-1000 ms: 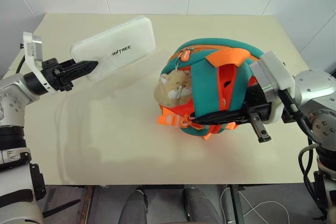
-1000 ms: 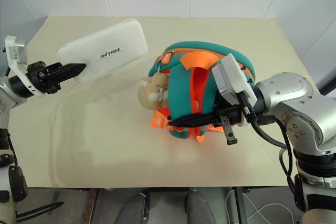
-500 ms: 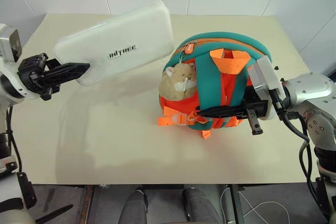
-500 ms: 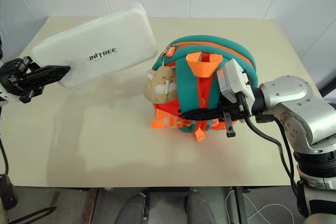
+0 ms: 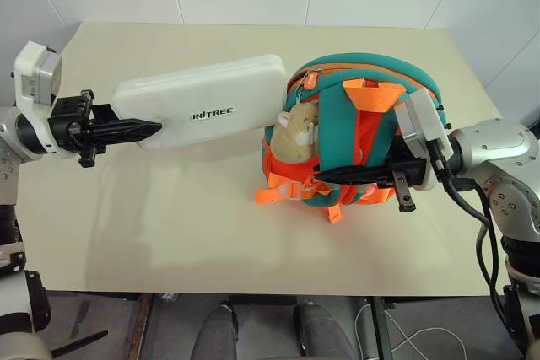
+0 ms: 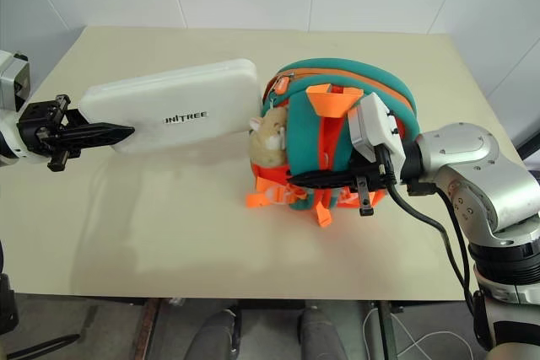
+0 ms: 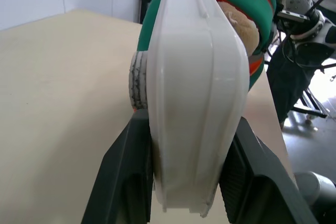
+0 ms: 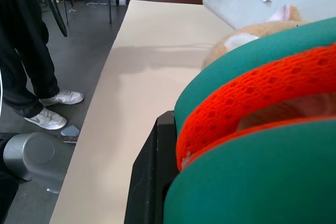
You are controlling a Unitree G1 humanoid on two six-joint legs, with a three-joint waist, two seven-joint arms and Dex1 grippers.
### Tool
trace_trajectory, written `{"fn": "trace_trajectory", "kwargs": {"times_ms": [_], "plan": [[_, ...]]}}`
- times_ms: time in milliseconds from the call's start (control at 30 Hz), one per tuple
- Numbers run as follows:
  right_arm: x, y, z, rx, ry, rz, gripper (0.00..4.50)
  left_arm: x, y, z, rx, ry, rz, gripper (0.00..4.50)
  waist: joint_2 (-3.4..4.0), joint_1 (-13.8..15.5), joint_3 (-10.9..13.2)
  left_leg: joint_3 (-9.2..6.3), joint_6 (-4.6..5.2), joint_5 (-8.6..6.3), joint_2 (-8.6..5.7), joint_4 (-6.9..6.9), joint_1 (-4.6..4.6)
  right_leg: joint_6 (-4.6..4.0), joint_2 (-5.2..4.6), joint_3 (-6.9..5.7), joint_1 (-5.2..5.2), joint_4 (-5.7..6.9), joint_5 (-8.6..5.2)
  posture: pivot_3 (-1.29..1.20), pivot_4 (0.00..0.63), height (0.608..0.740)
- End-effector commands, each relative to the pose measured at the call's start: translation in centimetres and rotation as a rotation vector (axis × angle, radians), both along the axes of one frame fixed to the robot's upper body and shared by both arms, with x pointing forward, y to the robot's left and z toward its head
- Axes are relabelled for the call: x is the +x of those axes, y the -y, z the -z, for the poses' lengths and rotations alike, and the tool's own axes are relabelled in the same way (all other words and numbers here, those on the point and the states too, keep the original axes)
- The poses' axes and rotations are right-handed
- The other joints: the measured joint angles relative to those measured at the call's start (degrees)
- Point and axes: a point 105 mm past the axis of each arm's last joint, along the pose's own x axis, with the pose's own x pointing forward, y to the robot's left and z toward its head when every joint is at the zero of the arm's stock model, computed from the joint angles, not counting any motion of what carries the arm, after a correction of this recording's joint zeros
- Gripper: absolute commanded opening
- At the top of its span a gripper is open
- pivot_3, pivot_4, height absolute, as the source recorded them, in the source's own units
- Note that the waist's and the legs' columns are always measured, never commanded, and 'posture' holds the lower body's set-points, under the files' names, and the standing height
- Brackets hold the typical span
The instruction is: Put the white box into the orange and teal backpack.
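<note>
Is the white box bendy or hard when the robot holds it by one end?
Probably hard: the white box sticks out straight from the left gripper, no sag. It looks smooth, so it might slip. Likely light, since one end grip holds it up.

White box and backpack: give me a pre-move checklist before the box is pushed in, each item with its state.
1. The left gripper is clamped on one end of the white box: ok; the left wrist view shows both fingers against its faces.
2. The right gripper is shut on a strap of the orange and teal backpack: ok.
3. The box's free end has reached the backpack, beside the plush hamster: ok.
4. The zipper is open wide enough for the box: cannot tell.
5. The hamster is out of the box's path: cannot tell; it sits right at the box's free end.
6. The backpack is resting on the table: ok.
</note>
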Motion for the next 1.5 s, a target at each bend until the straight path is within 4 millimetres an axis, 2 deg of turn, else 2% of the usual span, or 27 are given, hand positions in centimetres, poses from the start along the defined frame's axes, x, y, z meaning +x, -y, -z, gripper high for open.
{"fn": "trace_trajectory", "kwargs": {"times_ms": [33,233,367,633,800,1067,1200,1367,1500], "plan": [[-0.3,0.1,-0.5,0.002,0.053,-0.015,0.0,0.0,0.6,-0.5,0.09,0.035,0.044,1.26,0.0,0.13,0.0,-0.03,0.0,0.0,0.0,0.01,-0.01,0.0,0.0,-0.03,0.0,0.0,0.0,0.0,0.15,0.74],[-1.1,0.4,0.0,-0.034,0.071,-0.082,0.0,1.0,1.2,-0.5,0.193,0.041,0.063,1.24,0.0,0.36,0.0,-0.07,0.0,0.0,-0.03,0.08,0.0,0.01,0.0,-0.06,0.06,0.02,0.0,0.0,0.15,0.74],[-0.4,1.0,0.9,-0.094,0.096,-0.062,0.0,2.1,1.4,-0.5,0.285,0.074,0.044,1.24,0.0,0.93,0.0,-0.08,0.0,0.0,-0.04,0.15,-0.01,0.02,0.0,-0.07,0.08,0.03,0.0,0.0,0.15,0.74],[-0.3,0.6,1.1,-0.076,0.101,-0.061,0.0,3.2,2.5,-0.8,0.383,0.156,0.073,1.24,0.0,1.3,0.0,-0.09,0.01,0.0,-0.04,0.19,-0.02,0.03,0.0,-0.08,0.09,0.04,0.0,0.0,0.15,0.74],[-0.4,0.7,0.9,-0.068,0.107,-0.058,0.0,3.5,2.9,-2.6,0.328,0.216,0.067,1.24,-0.01,1.26,0.01,-0.09,0.02,-0.01,-0.05,0.21,-0.03,0.04,0.0,-0.08,0.1,0.05,0.0,0.0,0.15,0.74],[-2.5,0.0,0.0,-0.022,0.121,-0.194,0.0,4.2,2.1,-5.0,0.241,0.271,0.005,1.24,0.02,1.06,0.07,-0.1,0.04,-0.03,-0.04,0.2,-0.03,0.08,0.01,-0.08,0.09,0.05,-0.02,0.0,0.15,0.74],[-4.3,-1.1,-1.3,0.017,0.15,-0.334,0.0,3.8,1.9,-7.5,0.161,0.313,-0.001,1.24,0.01,0.88,0.22,-0.1,0.05,-0.03,-0.04,0.21,-0.04,0.09,0.02,-0.09,0.08,0.07,-0.03,0.0,0.15,0.74],[-5.4,-1.6,-2.2,0.041,0.154,-0.428,0.0,2.7,2.0,-8.0,0.126,0.289,0.056,1.24,0.04,0.56,0.25,-0.11,0.04,-0.03,-0.03,0.18,-0.04,0.12,0.02,-0.09,0.08,0.08,-0.06,0.0,0.15,0.74],[-5.4,-1.4,-2.2,0.041,0.139,-0.446,0.0,1.9,2.0,-8.0,0.112,0.263,0.083,1.23,0.04,0.32,0.26,-0.12,0.04,-0.03,-0.03,0.19,-0.05,0.12,0.0,-0.1,0.07,0.08,-0.07,0.0,0.15,0.74]]}}
